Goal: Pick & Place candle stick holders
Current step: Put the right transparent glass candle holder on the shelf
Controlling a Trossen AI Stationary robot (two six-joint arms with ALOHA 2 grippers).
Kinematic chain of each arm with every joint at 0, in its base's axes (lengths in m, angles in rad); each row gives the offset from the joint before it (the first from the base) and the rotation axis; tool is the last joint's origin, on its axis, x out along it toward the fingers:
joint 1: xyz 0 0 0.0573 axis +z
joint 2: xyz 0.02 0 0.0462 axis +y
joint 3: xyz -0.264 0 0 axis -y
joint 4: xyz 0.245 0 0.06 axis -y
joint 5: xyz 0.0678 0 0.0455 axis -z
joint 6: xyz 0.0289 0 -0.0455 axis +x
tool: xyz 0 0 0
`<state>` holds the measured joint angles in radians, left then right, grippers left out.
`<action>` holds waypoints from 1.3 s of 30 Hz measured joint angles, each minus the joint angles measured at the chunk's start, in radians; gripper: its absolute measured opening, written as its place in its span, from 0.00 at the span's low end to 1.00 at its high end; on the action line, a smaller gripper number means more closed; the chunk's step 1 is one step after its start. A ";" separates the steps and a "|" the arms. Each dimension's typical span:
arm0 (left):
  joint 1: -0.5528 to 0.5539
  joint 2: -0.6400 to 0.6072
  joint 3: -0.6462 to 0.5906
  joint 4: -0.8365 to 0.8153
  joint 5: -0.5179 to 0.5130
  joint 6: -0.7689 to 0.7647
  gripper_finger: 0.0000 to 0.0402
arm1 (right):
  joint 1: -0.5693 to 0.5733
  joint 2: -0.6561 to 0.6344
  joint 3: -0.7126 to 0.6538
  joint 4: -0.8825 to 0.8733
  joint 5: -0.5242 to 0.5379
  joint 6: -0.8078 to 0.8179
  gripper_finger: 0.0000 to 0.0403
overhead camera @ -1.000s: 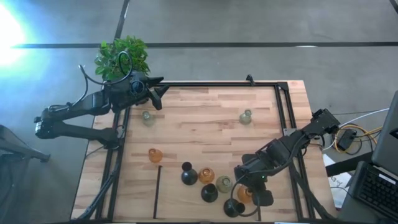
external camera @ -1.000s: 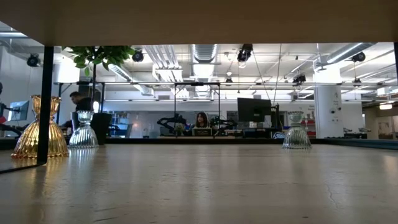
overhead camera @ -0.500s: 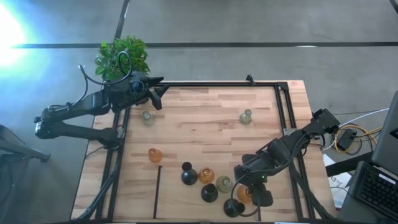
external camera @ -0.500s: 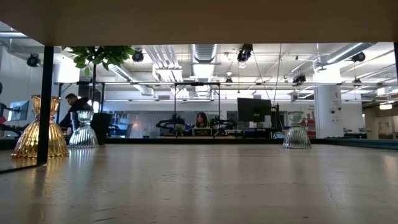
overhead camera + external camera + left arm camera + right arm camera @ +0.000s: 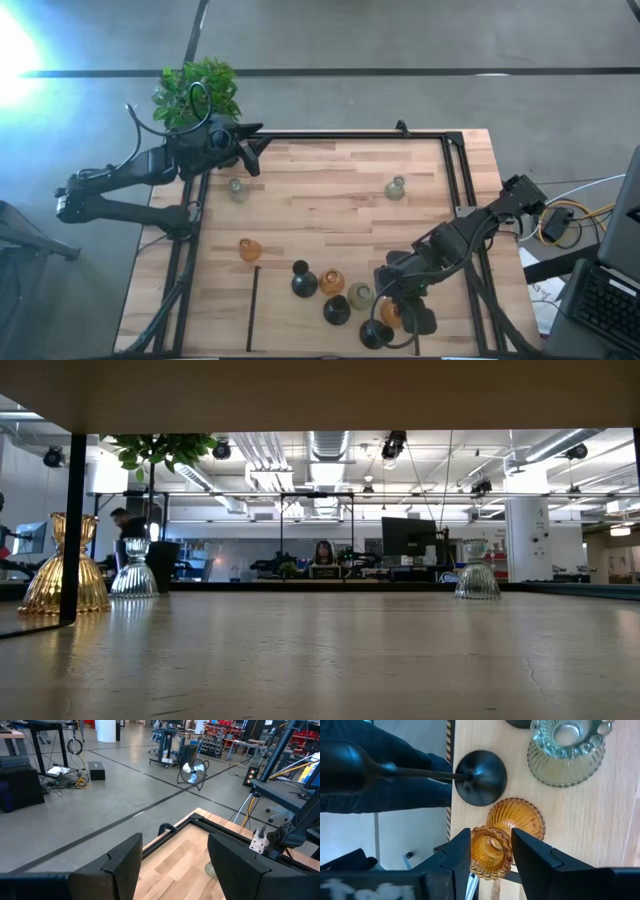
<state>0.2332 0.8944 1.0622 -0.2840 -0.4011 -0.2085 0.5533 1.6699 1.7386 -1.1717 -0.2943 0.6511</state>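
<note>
While upright, amber holder (image 5: 496, 846) neck between right gripper (image 5: 491, 851) fingers

Middle of the table (image 5: 330, 215): bare wood, open passage. Far side: only two pale green holders (image 5: 237, 189) (image 5: 395, 188), well apart. Near edge: tight cluster of black holders (image 5: 304, 281), amber holders (image 5: 332, 282) and a green holder (image 5: 360, 295), nearly touching. Lone amber holder (image 5: 249, 250) stands left of the cluster. Black frame rails (image 5: 455, 190) bound the sides.
</note>
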 joint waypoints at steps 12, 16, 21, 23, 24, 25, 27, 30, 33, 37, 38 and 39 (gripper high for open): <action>0.000 0.000 0.000 0.000 0.003 0.000 0.57 | -0.019 -0.003 0.019 -0.011 0.006 -0.006 0.30; 0.000 -0.001 0.000 -0.001 0.006 0.000 0.57 | -0.018 -0.006 0.064 -0.027 0.008 -0.003 0.31; 0.000 -0.001 0.000 -0.001 0.007 0.000 0.57 | -0.025 -0.006 0.141 -0.133 0.019 -0.020 0.31; 0.000 -0.001 0.000 -0.001 0.007 0.000 0.57 | -0.034 -0.006 0.188 -0.203 0.048 -0.023 0.31; 0.000 -0.001 0.000 -0.001 0.007 0.000 0.57 | -0.039 -0.006 0.214 -0.235 0.066 -0.023 0.30; 0.000 -0.001 0.000 -0.001 0.007 0.000 0.57 | -0.042 -0.006 0.244 -0.266 0.085 -0.023 0.31; 0.000 -0.002 0.000 -0.001 0.011 0.000 0.57 | -0.050 -0.008 0.304 -0.314 0.127 -0.028 0.30; 0.000 -0.002 0.000 -0.001 0.018 0.003 0.57 | -0.056 -0.020 0.393 -0.359 0.225 -0.053 0.30; 0.000 -0.002 0.000 -0.001 0.018 0.010 0.57 | -0.057 -0.036 0.458 -0.360 0.355 -0.083 0.30; 0.000 -0.002 0.000 -0.001 0.017 0.018 0.57 | -0.067 -0.069 0.480 -0.370 0.494 -0.108 0.29; 0.000 -0.002 0.000 -0.001 0.017 0.018 0.57 | -0.077 -0.078 0.471 -0.371 0.514 -0.108 0.28; 0.000 -0.002 0.000 -0.001 0.017 0.018 0.57 | -0.092 -0.085 0.459 -0.372 0.520 -0.107 0.27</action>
<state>0.2329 0.8928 1.0618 -0.2849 -0.3841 -0.1902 0.4617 1.5846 2.1974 -1.5436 0.2252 0.5438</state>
